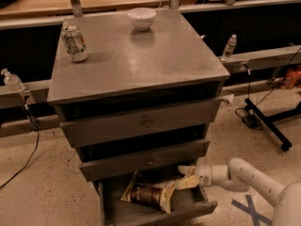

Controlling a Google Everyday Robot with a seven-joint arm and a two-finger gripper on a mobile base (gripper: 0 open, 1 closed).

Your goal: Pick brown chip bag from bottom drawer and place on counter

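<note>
Brown chip bag (148, 194), one, lying in open bottom drawer (141, 216) of three, one can (75, 43) and one bowl (142, 18) on desk (141, 60), tool (186, 176) fully open, touching bag's right end.

Counter: broad flat grey metal cabinet top (155, 65), high above the fingers.
Can: silver soda can (75, 43), upright near the counter's left edge, far up-left of the fingers.
Bowl: small white bowl (142, 18), at the counter's back edge, far above the fingers.
Gripper: cream two-finger gripper (187, 176), fingers apart, low at the open bottom drawer (155, 214).
</note>
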